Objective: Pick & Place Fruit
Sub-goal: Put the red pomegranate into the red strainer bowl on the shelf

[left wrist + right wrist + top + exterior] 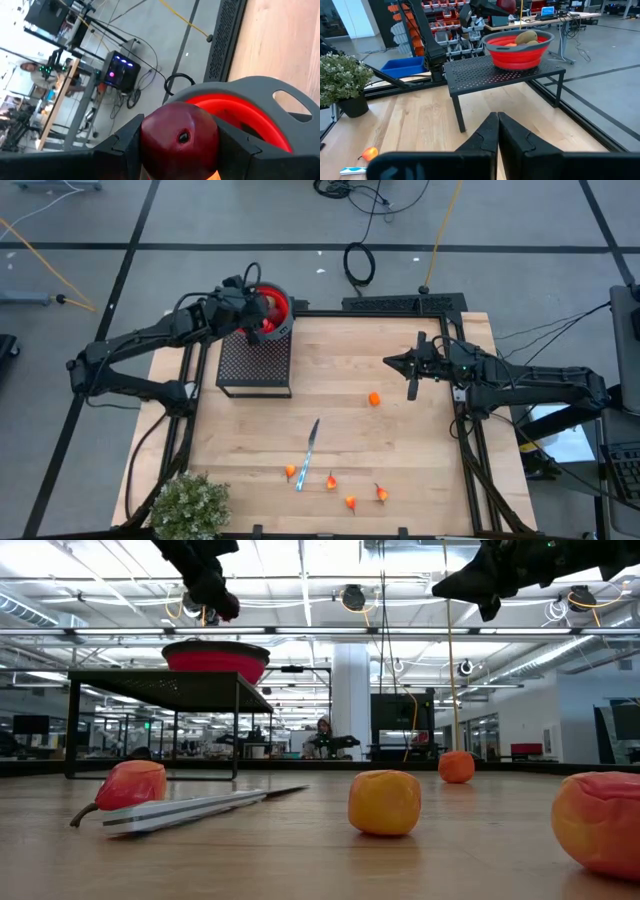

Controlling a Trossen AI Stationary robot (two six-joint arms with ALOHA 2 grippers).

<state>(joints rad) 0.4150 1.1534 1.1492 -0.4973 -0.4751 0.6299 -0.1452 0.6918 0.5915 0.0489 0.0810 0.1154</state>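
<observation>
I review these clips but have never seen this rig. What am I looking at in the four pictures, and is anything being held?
Two robot arms work at a wooden table. One picture looks down from above, one level across the tabletop, two from the wrists. The left gripper holds a dark-red fruit over a red bowl on a black perforated stand. The right gripper is shut, empty, above the table. A knife, several small orange fruits and a potted plant lie below.
</observation>
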